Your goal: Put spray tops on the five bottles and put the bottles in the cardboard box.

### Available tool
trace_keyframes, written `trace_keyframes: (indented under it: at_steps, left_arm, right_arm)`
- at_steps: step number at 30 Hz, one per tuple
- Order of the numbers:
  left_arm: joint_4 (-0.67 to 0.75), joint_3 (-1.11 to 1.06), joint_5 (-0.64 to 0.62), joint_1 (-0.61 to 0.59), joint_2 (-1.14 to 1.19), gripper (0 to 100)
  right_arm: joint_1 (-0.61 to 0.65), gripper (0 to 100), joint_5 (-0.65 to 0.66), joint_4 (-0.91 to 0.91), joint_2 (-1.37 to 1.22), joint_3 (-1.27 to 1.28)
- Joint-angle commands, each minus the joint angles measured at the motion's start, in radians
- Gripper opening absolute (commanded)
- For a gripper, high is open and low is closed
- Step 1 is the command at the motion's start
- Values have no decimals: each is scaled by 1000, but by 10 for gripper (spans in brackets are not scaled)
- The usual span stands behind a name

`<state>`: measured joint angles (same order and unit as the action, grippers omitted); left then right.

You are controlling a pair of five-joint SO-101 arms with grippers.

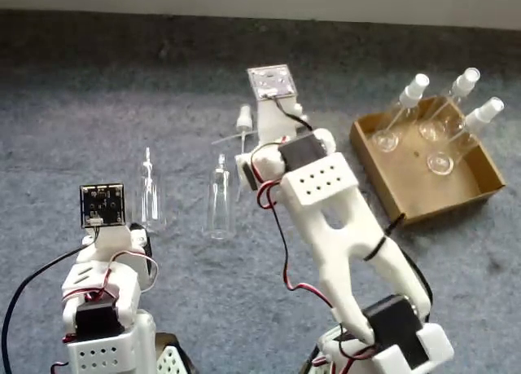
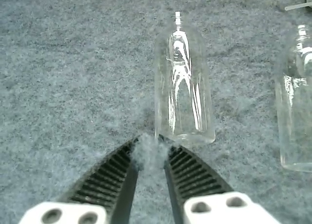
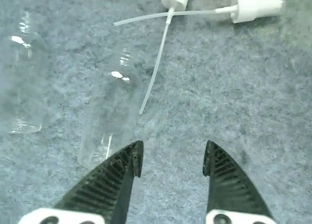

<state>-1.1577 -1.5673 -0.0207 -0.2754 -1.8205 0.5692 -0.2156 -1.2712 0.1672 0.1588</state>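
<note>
3 capped bottles [image 1: 403, 109] were in the cardboard box [image 1: 411, 182], upper right. 2 bare bottles [image 1: 220, 199] & 2 loose spray tops [image 3: 256, 7] were on the table [image 1: 81, 113], mid-frame. Left gripper [image 2: 151, 146] was shut, right gripper [image 3: 173, 158] spread wide, both empty.

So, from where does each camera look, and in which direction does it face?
High view: fixed above the carpet, facing down on both arms, two uncapped bottles and the cardboard box.
Left wrist view: on the left arm, facing past the left gripper along the carpet.
Right wrist view: on the right arm, facing past the right gripper toward two spray tops.
Shared: all three show both bottles.
</note>
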Motion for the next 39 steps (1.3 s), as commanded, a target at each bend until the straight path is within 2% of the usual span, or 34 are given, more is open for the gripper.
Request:
trace_keyframes:
  at_steps: [1, 6, 8, 12, 21, 28, 30, 39]
  left_arm:
    - [-2, 42, 6, -8, -8, 5]
    - [2, 38, 6, -8, -8, 5]
    - [2, 15, 6, -8, -8, 5]
    - [2, 7, 6, -7, -8, 5]
    - [3, 4, 6, -7, -8, 5]
    - [3, 2, 6, -7, -8, 5]
    - [3, 2, 6, -7, -8, 5]
    - [3, 1, 6, -5, -8, 5]
  right_arm:
    - [61, 190, -68, -76, -85, -217]
    - [96, 341, -95, -137, -278, -417]
    - [119, 371, -98, -159, -355, -466]
    - [162, 372, -97, -148, -496, -529]
    - [165, 372, -101, -119, -748, -717]
    - [160, 371, -101, -122, -865, -737]
    - [160, 353, -101, -136, -875, -740]
    - [157, 136, -94, -202, -863, -745]
